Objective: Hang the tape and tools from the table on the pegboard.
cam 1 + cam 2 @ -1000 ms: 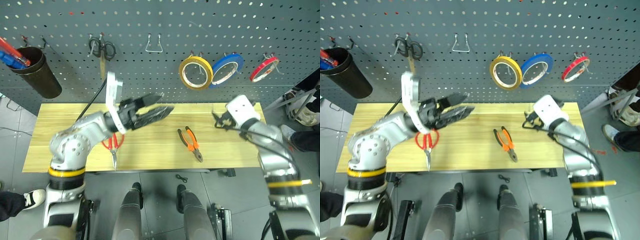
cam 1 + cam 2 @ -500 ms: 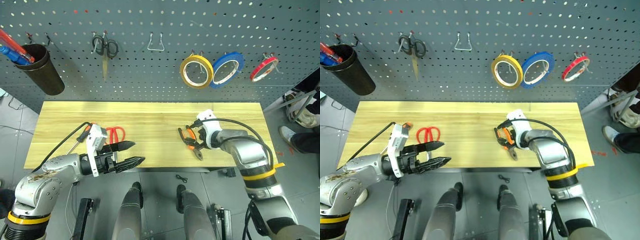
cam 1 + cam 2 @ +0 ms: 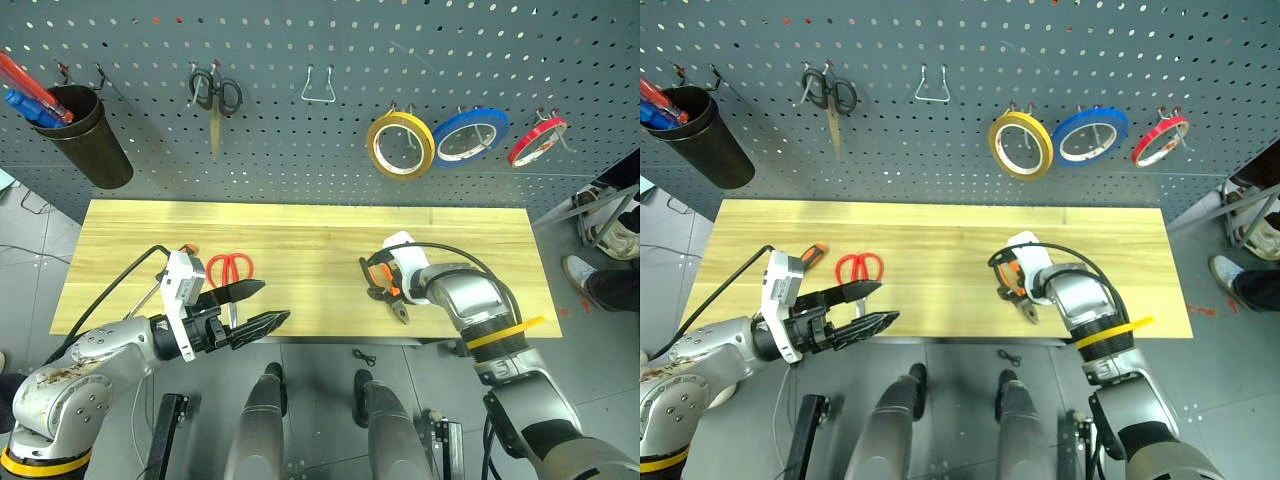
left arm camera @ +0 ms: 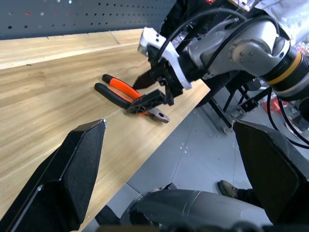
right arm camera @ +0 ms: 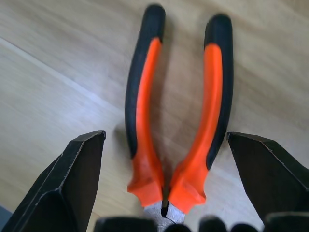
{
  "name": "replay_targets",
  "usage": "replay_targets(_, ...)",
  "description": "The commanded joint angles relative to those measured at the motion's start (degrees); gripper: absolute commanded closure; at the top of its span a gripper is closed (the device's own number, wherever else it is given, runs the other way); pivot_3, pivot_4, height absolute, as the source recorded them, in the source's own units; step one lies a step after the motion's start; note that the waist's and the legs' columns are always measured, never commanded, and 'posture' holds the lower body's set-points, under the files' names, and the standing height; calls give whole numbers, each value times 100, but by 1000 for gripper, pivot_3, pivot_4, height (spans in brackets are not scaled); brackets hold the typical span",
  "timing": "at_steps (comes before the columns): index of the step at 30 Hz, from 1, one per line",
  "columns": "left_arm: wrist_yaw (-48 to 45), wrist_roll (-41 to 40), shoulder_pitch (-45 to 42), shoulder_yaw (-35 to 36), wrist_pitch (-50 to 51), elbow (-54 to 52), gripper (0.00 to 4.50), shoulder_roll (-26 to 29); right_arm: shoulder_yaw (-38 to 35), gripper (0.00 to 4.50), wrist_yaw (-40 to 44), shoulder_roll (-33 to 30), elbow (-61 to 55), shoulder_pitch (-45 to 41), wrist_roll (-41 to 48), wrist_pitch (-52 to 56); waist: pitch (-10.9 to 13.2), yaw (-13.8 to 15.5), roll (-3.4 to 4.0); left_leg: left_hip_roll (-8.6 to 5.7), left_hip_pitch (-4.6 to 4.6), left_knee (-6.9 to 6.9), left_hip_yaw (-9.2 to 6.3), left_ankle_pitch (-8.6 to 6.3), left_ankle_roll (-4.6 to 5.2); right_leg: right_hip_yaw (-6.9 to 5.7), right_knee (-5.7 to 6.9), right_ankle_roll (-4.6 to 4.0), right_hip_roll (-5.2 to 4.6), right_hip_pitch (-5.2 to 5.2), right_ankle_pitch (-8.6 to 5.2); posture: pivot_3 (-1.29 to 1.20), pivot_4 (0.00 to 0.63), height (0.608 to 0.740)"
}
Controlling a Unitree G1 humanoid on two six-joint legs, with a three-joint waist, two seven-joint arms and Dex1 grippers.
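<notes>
The orange-and-black pliers (image 5: 178, 111) lie on the pale wood table (image 3: 300, 225), right of the middle. My right gripper (image 3: 383, 287) is open and down over them, one finger on each side of the pliers' handles. The red-handled scissors (image 3: 230, 269) and the screwdriver, of which the orange-and-black handle (image 3: 812, 253) shows, lie on the table's left part. My left gripper (image 3: 273, 301) is open and empty and hovers level at the table's front edge, just in front of the scissors. The blue tape (image 3: 470, 135) hangs on the pegboard (image 3: 300, 150).
On the pegboard hang a dark cup with pens (image 3: 88, 140), small black scissors (image 3: 212, 95), an empty wire hook (image 3: 317, 85), a yellow roll (image 3: 400, 145) and a red roll (image 3: 536, 140). A person's shoe (image 3: 578, 275) shows past the table's right end.
My left gripper drew back and down from above the table to its front edge. My right gripper swung left and down from the table's right end onto the pliers, tilting downward.
</notes>
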Motion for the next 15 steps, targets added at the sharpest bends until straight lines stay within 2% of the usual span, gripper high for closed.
replay_targets(1, 25, -183, 93, 103, 16, -257, 0, 51, 16, 799, 67, 67, -103, 28, 39, -73, 0, 0, 0, 0, 0, 0, 0, 0, 0, 0, -1, 0, 0, 0, 0, 228, 401, 740)
replay_targets(4, -4, -164, 88, 101, -19, -204, 0, 78, 33, 1797, 148, 71, -215, 91, 67, -54, 0, 6, 0, 1, 0, -2, 0, 0, 0, 0, 0, 1, 1, 0, 0, 228, 401, 740)
replay_targets(5, -9, -148, 84, 92, -32, -189, 0, 79, 34, 1882, 162, 65, -226, 107, 65, -64, 0, 10, 0, 0, 0, -2, 0, 0, 0, 0, 0, 1, 1, 0, 0, 226, 392, 740)
replay_targets(9, -18, -105, 59, 66, -59, -150, 0, 92, -134, 1882, 223, 70, -468, 214, 183, -42, 0, 28, 0, 0, 0, -2, 0, 0, 0, 0, -1, 1, 1, 0, 1, 226, 391, 740)
replay_targets(14, 125, -257, -114, 291, -26, -49, 0, 100, -349, 1882, 730, 59, -1917, 277, 732, -424, 0, 25, 0, 1, -3, -2, 0, 0, 0, 0, 0, 2, 2, -4, 1, 231, 381, 740)
replay_targets(15, 325, -529, -284, 416, 42, 27, 0, 20, -542, 1882, 646, 225, -2376, 154, 922, -377, 0, 21, 0, 3, -3, -2, 0, 0, 0, 0, 1, 3, 4, -5, 2, 224, 380, 740)
